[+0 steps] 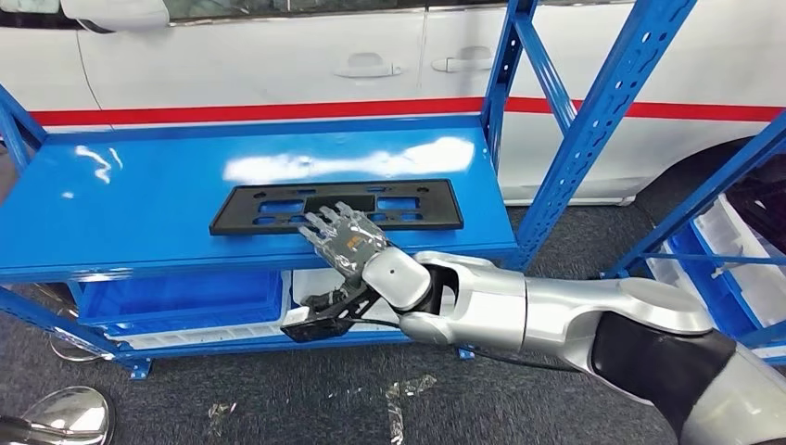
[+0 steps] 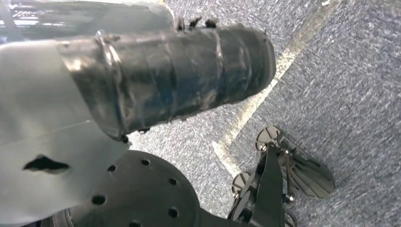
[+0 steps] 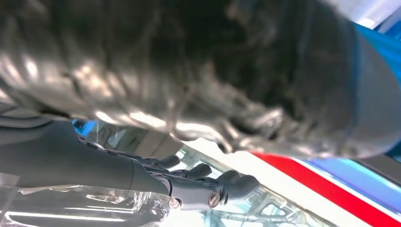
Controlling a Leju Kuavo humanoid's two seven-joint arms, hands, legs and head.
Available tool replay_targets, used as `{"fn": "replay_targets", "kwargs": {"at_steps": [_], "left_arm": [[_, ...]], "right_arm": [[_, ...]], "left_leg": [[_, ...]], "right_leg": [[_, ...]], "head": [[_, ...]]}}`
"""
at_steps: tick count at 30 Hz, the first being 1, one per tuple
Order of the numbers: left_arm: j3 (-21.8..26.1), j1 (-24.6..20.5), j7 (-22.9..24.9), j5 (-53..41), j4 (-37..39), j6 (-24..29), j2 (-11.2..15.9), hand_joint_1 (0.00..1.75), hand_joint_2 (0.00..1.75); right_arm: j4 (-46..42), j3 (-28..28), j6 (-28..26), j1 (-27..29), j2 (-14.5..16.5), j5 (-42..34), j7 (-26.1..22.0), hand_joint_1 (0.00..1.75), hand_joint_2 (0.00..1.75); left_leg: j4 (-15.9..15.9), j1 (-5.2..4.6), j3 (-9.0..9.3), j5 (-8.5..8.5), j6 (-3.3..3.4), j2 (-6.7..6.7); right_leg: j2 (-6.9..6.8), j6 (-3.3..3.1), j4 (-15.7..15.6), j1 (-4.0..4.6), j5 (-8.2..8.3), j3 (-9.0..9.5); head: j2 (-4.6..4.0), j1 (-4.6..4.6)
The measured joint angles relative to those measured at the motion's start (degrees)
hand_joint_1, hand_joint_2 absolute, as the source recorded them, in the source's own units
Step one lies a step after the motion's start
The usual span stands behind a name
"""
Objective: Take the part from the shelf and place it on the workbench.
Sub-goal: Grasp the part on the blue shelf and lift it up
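The right hand (image 1: 345,239) is hovering at the front edge of the black part (image 1: 278,206) lying flat on the blue shelf (image 1: 120,199) — fingers (image 1: 324,222) spread, holding nothing. Left hand's fingers — can't tell.

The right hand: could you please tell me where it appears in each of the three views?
Head view: the right hand sits centre, over the black part on the blue shelf.
Left wrist view: not in it.
Right wrist view: its dark fingers cross the lower left.
Shared landmark: the red stripe.
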Motion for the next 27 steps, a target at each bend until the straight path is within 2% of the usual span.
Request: {"fn": "replay_targets", "kwargs": {"at_steps": [2, 3, 4, 6, 7, 8, 9, 11, 13, 16, 18, 20, 22, 23, 24, 25, 26, 27], "left_arm": [[0.04, -0.06, -0.13, 0.13, 0.0, 0.03, 0.04, 0.0, 0.0], [0.05, -0.07, -0.19, 0.2, 0.0, 0.05, 0.07, 0.0, 0.0], [0.08, -0.09, -0.24, 0.25, 0.0, 0.07, 0.09, 0.0, 0.0], [0.12, -0.06, -0.34, 0.32, 0.0, 0.08, 0.1, 0.0, 0.0], [0.14, -0.04, -0.37, 0.34, 0.0, 0.08, 0.1, 0.0, 0.0], [0.16, 0.0, -0.39, 0.35, 0.0, 0.08, 0.11, 0.0, 0.0], [0.17, 0.04, -0.39, 0.35, 0.0, 0.08, 0.11, 0.0, 0.0], [0.18, 0.06, -0.39, 0.35, 0.0, 0.08, 0.15, 0.0, 0.0], [0.22, -0.01, -0.4, 0.35, 0.0, 0.08, 0.19, 0.0, 0.0], [0.3, -0.08, -0.48, 0.4, 0.0, 0.11, 0.22, 0.0, 0.0], [0.35, -0.04, -0.53, 0.44, 0.0, 0.18, 0.26, 0.0, 0.0], [0.39, -0.06, -0.55, 0.48, 0.0, 0.23, 0.31, 0.0, 0.0], [0.43, -0.1, -0.55, 0.5, 0.0, 0.25, 0.36, 0.0, 0.0], [0.45, -0.1, -0.55, 0.52, 0.0, 0.26, 0.36, 0.0, 0.0], [0.47, -0.08, -0.55, 0.53, 0.0, 0.27, 0.37, 0.0, 0.0], [0.49, -0.05, -0.56, 0.54, 0.0, 0.31, 0.37, 0.0, 0.0], [0.5, -0.02, -0.56, 0.54, 0.0, 0.39, 0.37, 0.0, 0.0], [0.54, 0.01, -0.56, 0.54, 0.0, 0.48, 0.34, 0.0, 0.0]], "right_arm": [[0.15, 0.19, -0.07, 0.02, -0.02, -0.08, 0.02, 0.0, 0.0], [0.23, 0.23, -0.14, 0.01, -0.03, -0.1, 0.03, 0.0, 0.0], [0.31, 0.26, -0.22, 0.03, -0.02, -0.11, 0.04, 0.0, 0.0], [0.48, 0.47, -0.36, 0.22, -0.02, -0.11, 0.04, 0.0, 0.0], [0.57, 0.6, -0.38, 0.41, -0.02, -0.12, 0.03, 0.0, 0.0], [0.67, 0.71, -0.39, 0.6, -0.02, -0.13, 0.03, 0.0, 0.0], [0.75, 0.77, -0.4, 0.73, -0.01, -0.13, 0.02, 0.0, 0.0], [0.85, 0.8, -0.45, 0.79, -0.01, -0.13, 0.02, 0.0, 0.0], [0.93, 0.8, -0.56, 0.74, -0.01, -0.13, 0.02, 0.0, 0.0], [1.01, 0.83, -0.76, 0.76, -0.01, -0.13, 0.0, 0.0, 0.0], [1.05, 0.83, -0.87, 0.76, -0.02, -0.13, -0.01, 0.0, 0.0], [1.17, 0.84, -0.96, 0.82, -0.03, -0.14, -0.01, 0.0, 0.0], [1.36, 0.93, -1.02, 1.1, -0.04, -0.22, -0.01, 0.0, 0.0], [1.47, 0.99, -1.0, 1.3, -0.05, -0.28, -0.01, 0.0, 0.0], [1.59, 1.02, -0.96, 1.44, -0.07, -0.33, 0.01, 0.0, 0.0], [1.73, 0.99, -0.9, 1.52, -0.1, -0.28, 0.03, 0.0, 0.0], [1.87, 0.84, -0.79, 1.57, -0.21, -0.1, 0.05, 0.0, 0.0], [2.04, 0.53, -0.59, 1.61, -0.33, 0.28, 0.07, 0.0, 0.0]], "left_leg": [[0.33, 0.06, -0.09, -0.57, -0.62, 0.09], [1.62, 0.07, -0.59, -1.42, -0.9, 0.14], [4.02, 0.14, -1.71, -2.7, -1.15, 0.19], [11.36, 0.24, -5.53, -5.6, -1.52, 0.24], [14.36, 0.29, -7.37, -6.26, -1.67, 0.25], [15.58, 0.33, -8.41, -5.88, -1.79, 0.25], [14.56, 0.38, -8.31, -4.45, -1.84, 0.26], [7.57, 0.52, -5.45, -0.32, -1.77, 0.29], [1.81, 0.38, -2.69, 1.53, -1.38, 0.25], [0.66, 0.19, -1.99, 1.33, -0.42, 0.13], [0.14, 0.33, -1.52, 1.46, 0.26, 0.15], [-0.21, 0.43, -1.14, 1.47, 0.82, 0.21], [-0.21, 0.41, -1.06, 1.3, 1.14, 0.25], [-0.2, 0.39, -0.98, 1.2, 1.18, 0.23], [-0.18, 0.39, -0.84, 1.09, 1.17, 0.21], [-0.16, 0.39, -0.65, 0.93, 1.11, 0.17], [-0.13, 0.39, -0.44, 0.75, 1.0, 0.14], [-0.02, 0.26, -0.32, 0.54, 0.79, 0.12]], "right_leg": [[0.05, -0.46, -0.39, -0.33, 0.03, 0.38], [0.05, -0.73, -0.63, -0.54, 0.05, 0.65], [0.04, -0.97, -0.79, -0.69, 0.03, 0.9], [-0.01, -1.3, -0.78, -0.63, -0.16, 1.09], [-0.02, -1.38, -0.74, -0.59, -0.27, 1.15], [-0.02, -1.42, -0.66, -0.58, -0.41, 1.22], [0.02, -1.38, -0.55, -0.6, -0.59, 1.33], [0.1, -1.09, -0.2, -0.66, -1.12, 1.66], [0.2, -0.56, 0.19, -0.49, -1.62, 1.74], [0.24, 0.26, 0.08, -0.31, -1.83, 1.83], [0.14, 0.81, 1.33, -0.44, -2.75, 1.37], [0.01, 1.19, 6.75, -0.57, -5.4, -1.35], [-0.03, 1.37, 13.81, -0.58, -7.82, -5.33], [-0.05, 1.37, 15.47, -0.59, -7.77, -6.51], [-0.06, 1.31, 15.04, -0.59, -6.67, -6.66], [-0.07, 1.15, 12.42, -0.58, -4.68, -5.69], [-0.09, 0.9, 8.52, -0.54, -2.45, -4.02], [-0.11, 0.61, 4.69, -0.38, -0.91, -2.29]], "head": [[0.0, -0.06], [0.0, -0.21], [0.0, -0.31], [0.0, -0.47], [0.0, -0.44], [0.0, -0.45], [0.0, -0.45], [0.0, -0.45], [0.0, -0.49], [0.0, -0.51], [0.0, -0.45], [0.0, -0.34], [0.0, -0.29], [0.0, -0.28], [0.0, -0.28], [0.0, -0.27], [0.0, -0.27], [0.0, -0.3]]}}
